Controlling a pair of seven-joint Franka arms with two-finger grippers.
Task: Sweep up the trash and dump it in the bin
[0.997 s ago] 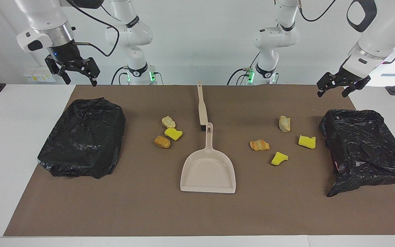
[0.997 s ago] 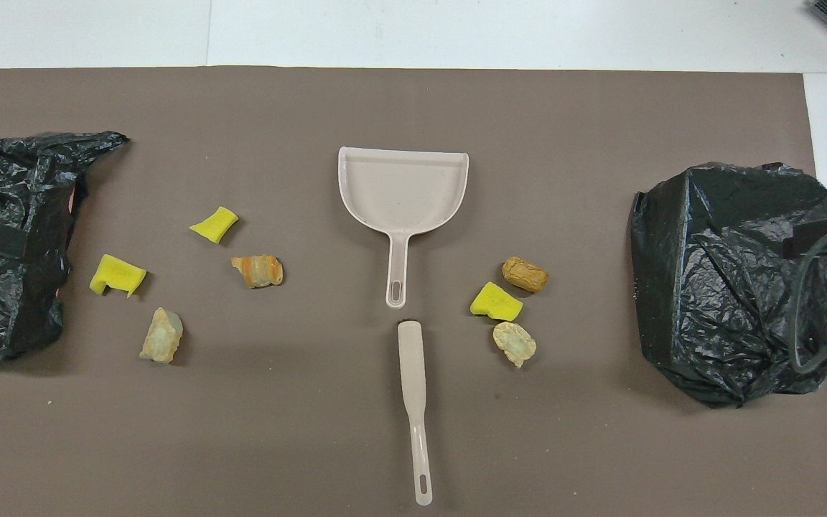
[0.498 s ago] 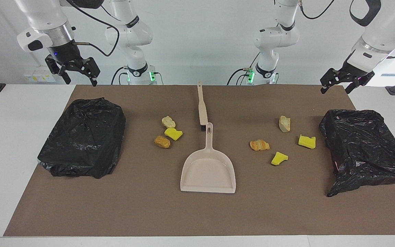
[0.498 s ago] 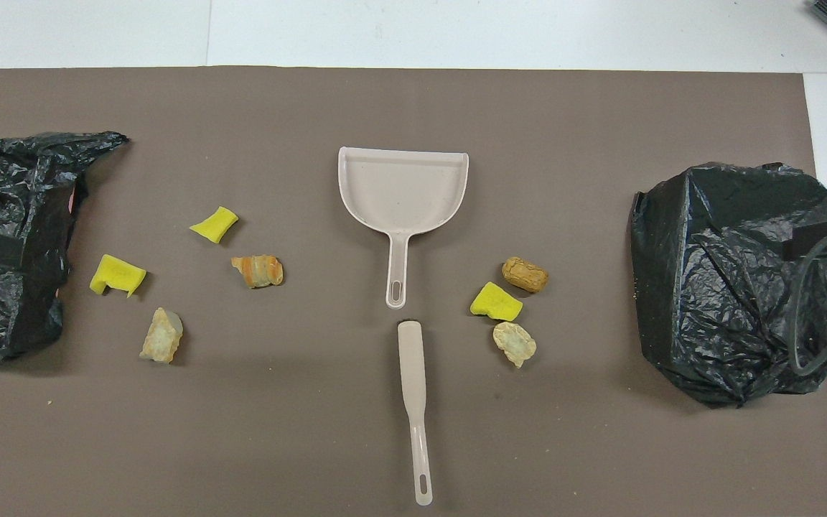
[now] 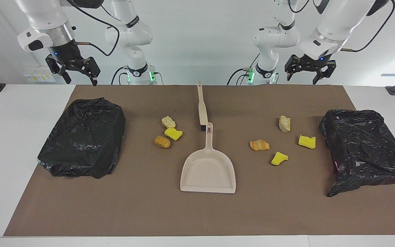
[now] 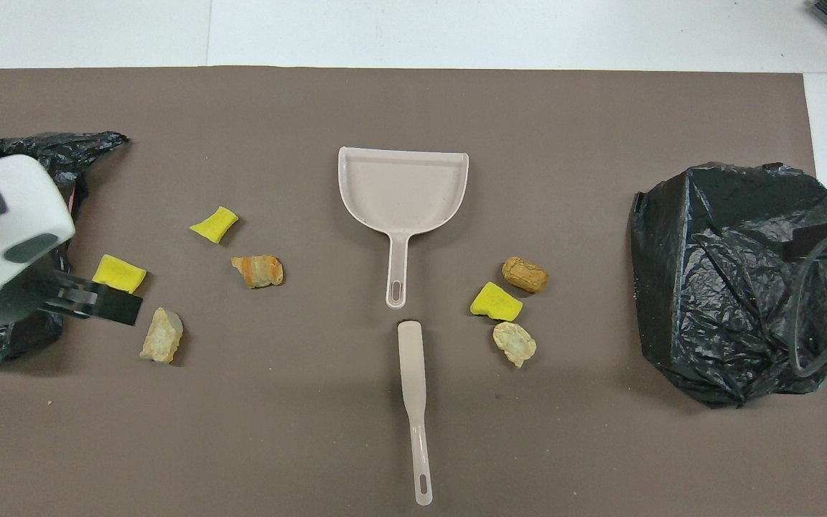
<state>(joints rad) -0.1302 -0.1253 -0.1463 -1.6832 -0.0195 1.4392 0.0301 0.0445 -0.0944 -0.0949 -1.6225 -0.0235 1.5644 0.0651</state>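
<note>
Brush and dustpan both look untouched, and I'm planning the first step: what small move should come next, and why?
Probably bring the left gripper down over the brush handle, which lies nearest the robots. Both grippers are open and up in the air, the right gripper over the mat's edge near the bin. All seven trash pieces lie on the mat beside the empty dustpan.

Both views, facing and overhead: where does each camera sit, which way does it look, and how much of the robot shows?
Facing view: high, across the table, looking at the robots; both arms show in part, left tool and right tool raised and open.
Overhead view: high above the robots' end, looking steeply down; only the left wrist and tool and the right gripper's fingers and cable show.
Shared: dustpan, brush, seven trash pieces and two black bags, half a turn apart.
</note>
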